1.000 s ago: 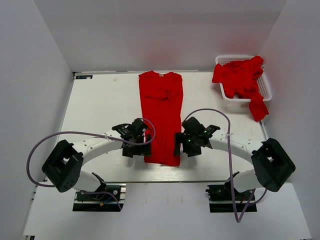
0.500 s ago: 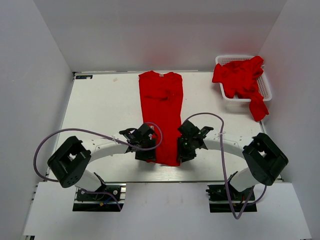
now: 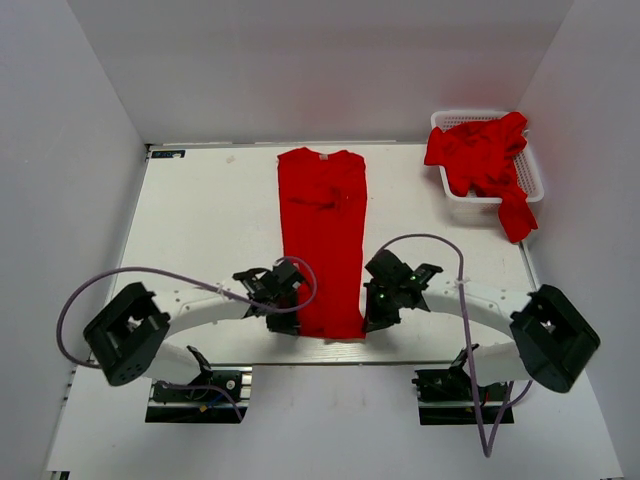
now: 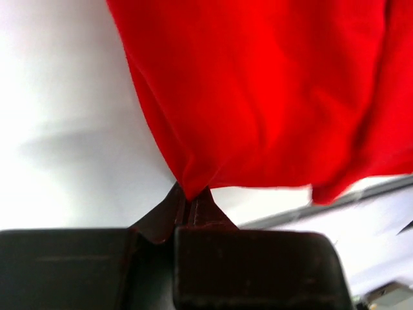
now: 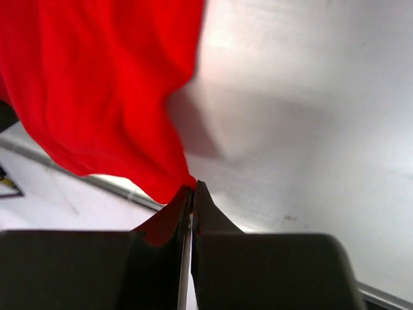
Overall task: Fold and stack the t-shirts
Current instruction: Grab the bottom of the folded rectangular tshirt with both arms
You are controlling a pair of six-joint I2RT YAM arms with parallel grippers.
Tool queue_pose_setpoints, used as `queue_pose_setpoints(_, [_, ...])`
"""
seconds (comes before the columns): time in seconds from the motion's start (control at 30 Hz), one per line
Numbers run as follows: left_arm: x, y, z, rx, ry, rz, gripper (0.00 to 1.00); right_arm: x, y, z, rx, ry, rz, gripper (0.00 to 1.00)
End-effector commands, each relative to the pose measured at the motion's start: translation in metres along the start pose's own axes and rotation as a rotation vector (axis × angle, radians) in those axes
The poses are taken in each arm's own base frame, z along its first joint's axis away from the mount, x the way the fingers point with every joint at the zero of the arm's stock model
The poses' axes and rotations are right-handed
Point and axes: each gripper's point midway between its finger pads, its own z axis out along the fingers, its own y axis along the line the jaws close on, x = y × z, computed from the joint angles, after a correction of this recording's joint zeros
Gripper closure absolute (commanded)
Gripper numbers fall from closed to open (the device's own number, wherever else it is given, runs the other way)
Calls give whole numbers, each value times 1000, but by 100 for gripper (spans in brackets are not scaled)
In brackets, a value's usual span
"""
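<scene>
A red t-shirt [image 3: 320, 235] lay in the middle of the white tabletop [image 3: 200, 220]. It was narrowed into a long strip, with its collar end toward the far edge and its hem close to the near edge. Shallow wrinkles crossed the cloth near the collar end.

The left pincer [image 3: 296, 324] sat at the near left corner of the hem, its fingers pressed together on the cloth. In the left wrist view, that corner of the t-shirt [image 4: 271, 97] was drawn to a point and pinched between the dark tips of the left pincer [image 4: 187, 203].

The right pincer [image 3: 366, 322] sat at the near right corner of the hem and was likewise pressed shut on the fabric. From the right wrist, the corner of the t-shirt [image 5: 97, 84] tapered into the closed tips of the right pincer [image 5: 192, 194], and the cloth threw a soft shadow on the tabletop beside it.

Well apart from the arms, at the far right corner, stood a white lattice basket [image 3: 536, 172]. It held a heap of red t-shirts [image 3: 480, 150], crumpled together. One of them hung over the basket's near rim and down to the tabletop.
</scene>
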Motion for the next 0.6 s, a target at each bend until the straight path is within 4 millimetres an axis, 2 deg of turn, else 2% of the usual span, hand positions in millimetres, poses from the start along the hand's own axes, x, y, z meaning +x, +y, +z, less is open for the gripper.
queue_pose_setpoints(0.0, [31, 49, -17, -153, 46, -37, 100, 15, -15, -8, 42, 13, 30, 100])
queue_pose_setpoints(0.1, [38, 49, -26, -105, 37, -37, 100, 18, -14, -10, 15, 14, 22, 100])
queue_pose_setpoints(0.17, [39, 40, -29, -60, 40, -28, 100, 23, -11, -7, -9, 31, 0, 100])
queue_pose_setpoints(0.27, [35, 29, -30, -14, 33, -27, 100, 22, 5, -9, -76, 51, -30, 100])
queue_pose_setpoints(0.33, [30, 16, -34, 7, 32, -17, 100, 28, 12, -10, -95, 85, -45, 100])
queue_pose_setpoints(0.4, [27, 15, -38, -8, 32, -18, 100, 29, 16, -14, -96, 99, -58, 100])
queue_pose_setpoints(0.47, [14, 9, -46, -24, -4, -17, 100, 24, 20, -20, -82, 88, -63, 100])
queue_pose_setpoints(0.5, [6, 4, -53, -24, -25, -17, 100, 24, 15, -19, -50, 96, -57, 100])
queue_pose_setpoints(0.57, [2, 13, -56, -94, -35, -57, 100, 13, 16, -25, -18, 68, -64, 100])
